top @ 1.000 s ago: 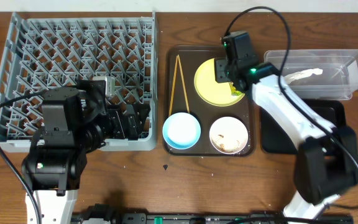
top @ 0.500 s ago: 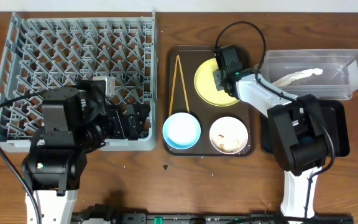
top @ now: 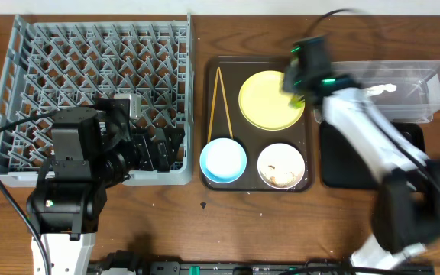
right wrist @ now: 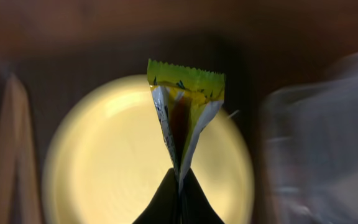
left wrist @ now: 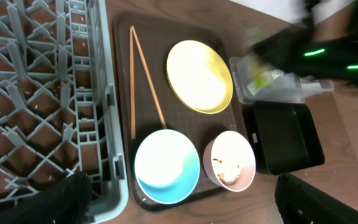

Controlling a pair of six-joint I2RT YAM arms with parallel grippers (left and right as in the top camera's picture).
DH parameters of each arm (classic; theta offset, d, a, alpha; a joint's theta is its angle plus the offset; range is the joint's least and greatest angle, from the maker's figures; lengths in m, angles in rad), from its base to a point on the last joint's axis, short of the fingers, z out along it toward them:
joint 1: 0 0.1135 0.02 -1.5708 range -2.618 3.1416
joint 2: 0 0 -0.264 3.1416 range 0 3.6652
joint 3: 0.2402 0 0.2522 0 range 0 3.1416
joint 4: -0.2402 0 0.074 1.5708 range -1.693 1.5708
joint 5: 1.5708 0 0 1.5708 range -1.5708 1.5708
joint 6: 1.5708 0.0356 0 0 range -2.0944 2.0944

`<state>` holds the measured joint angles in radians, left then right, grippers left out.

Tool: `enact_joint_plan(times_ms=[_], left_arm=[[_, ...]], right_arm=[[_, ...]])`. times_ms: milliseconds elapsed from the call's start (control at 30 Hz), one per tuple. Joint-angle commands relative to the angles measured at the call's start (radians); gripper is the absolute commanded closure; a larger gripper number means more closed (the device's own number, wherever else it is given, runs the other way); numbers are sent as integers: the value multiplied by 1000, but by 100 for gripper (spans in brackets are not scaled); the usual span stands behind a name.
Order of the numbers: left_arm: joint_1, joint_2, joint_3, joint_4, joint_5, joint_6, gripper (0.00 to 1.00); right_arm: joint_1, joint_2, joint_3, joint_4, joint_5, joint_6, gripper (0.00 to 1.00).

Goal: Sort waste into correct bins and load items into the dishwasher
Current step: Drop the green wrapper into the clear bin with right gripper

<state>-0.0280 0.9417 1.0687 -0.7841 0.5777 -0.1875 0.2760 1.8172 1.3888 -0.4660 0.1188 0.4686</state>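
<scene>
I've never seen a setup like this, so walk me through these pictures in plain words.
Two robot arms sit at a table. One picture looks down from above; the other two come from cameras on the wrists. On the table: a grey dish rack, a brown tray carrying a yellow plate, blue bowl, white bowl with food scraps and chopsticks, then a clear tub and black tray. The left gripper is open, holding nothing. The right gripper is shut on a green snack wrapper.
</scene>
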Motion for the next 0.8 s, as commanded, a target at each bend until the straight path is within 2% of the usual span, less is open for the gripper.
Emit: enact_joint_plan(times_ms=[0,200,300,333,400,433,500,767], left_arm=[[3,-2,22,0,17,-10,5],[3,-2,22,0,17,-10,5],[3,-2,22,0,17,-10,5],[3,-2,22,-1,17,-10,5],[3,-2,22,0,17,-10,5],[3,-2,22,0,17,-10,5],[3,-2,22,0,17,-10,5],[3,-2,22,0,17,-10,5]], right_arm=[[-115,-114,6,-52,-11,219,99],[-296,-87,5,-126,-11,399,99],[-341,-43,5,-124,-11,410,99],[-354,-23,5,-113,-11,409,92],[-362,-2,5,-77,-13,352,68],[-363,0,5,-51,-27,294,59],[-363,-12,6,-31,-60,194,48],[-321,-213,6,-92,-369,26,43]])
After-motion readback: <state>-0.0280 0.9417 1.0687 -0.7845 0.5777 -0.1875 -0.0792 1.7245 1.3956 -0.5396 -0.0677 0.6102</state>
